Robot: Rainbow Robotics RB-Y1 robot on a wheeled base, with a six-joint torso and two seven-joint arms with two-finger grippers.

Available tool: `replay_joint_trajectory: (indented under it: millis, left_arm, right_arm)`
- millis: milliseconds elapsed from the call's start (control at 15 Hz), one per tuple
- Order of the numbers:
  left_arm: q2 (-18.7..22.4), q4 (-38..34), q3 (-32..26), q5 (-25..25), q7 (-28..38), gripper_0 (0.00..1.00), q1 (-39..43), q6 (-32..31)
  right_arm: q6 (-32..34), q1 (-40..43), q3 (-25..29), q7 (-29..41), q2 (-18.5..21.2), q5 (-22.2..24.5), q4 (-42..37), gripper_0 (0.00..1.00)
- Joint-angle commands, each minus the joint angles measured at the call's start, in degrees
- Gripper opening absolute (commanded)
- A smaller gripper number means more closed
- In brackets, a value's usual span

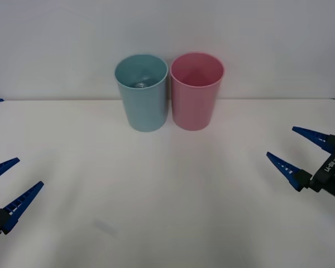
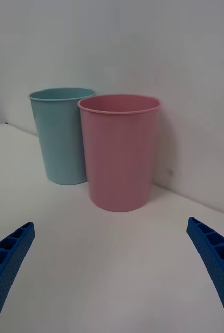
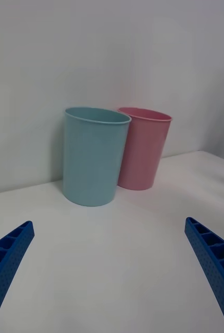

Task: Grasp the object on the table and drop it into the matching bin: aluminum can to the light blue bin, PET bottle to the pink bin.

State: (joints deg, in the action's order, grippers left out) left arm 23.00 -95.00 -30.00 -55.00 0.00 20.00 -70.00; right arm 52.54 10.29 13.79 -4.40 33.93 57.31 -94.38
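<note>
Both grippers are sitting nearest the camera, well above the table [image 1: 167,223] and holding nothing: the left gripper [image 1: 6,187] at about 8 o'clock, the right gripper [image 1: 296,149] at about 3 o'clock, each with its blue fingers spread wide apart.

Largest first: the white tabletop is lying bare between the arms. At 12 o'clock the light blue bin [image 1: 142,92] and the pink bin [image 1: 195,90] are standing upright, side by side and close to touching, the blue one on the robot's left.

Inside the blue bin a small silvery glint [image 1: 140,84] is showing at the bottom; this is probably the aluminum can's top, though it is too small to confirm. Judged so, the drop is looking complete and the arms are standing well clear.

To finish well, both arms should be staying wide of the bins so neither gets tipped.

Writing: white characters are showing on the right gripper's black body [image 1: 328,166], reading RB-Y1. Both bins are unmarked.
</note>
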Motion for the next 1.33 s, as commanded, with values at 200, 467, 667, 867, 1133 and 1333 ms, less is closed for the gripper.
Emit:
replay_joint_trajectory:
  millis: [200,467,667,867,1133,1333]
  left_arm:
    - [0.0,0.0,0.0,0.0,0.0,1.0,0.0,0.0]
    - [0.0,0.0,0.0,0.0,0.0,1.0,0.0,0.0]
    - [0.0,0.0,0.0,0.0,0.0,1.0,0.0,0.0]
    - [0.0,0.0,0.0,0.0,0.0,1.0,0.0,0.0]
    - [0.0,0.0,0.0,0.0,0.0,1.0,0.0,0.0]
    - [0.0,0.0,0.0,0.0,0.0,1.0,0.0,0.0]
  right_arm:
    - [7.23,2.63,8.53,2.38,-5.54,4.82,-0.02,1.0]
    - [8.9,6.93,11.08,2.99,-5.45,3.42,-1.16,1.0]
    - [10.3,9.66,13.01,3.34,-5.71,1.92,-1.51,1.0]
    - [11.71,11.77,14.16,3.43,-5.63,0.25,-1.6,1.0]
    - [13.03,13.09,15.3,3.43,-5.63,-1.59,-1.69,1.0]
    - [13.55,13.96,16.35,3.43,-5.63,-1.85,-1.69,1.0]
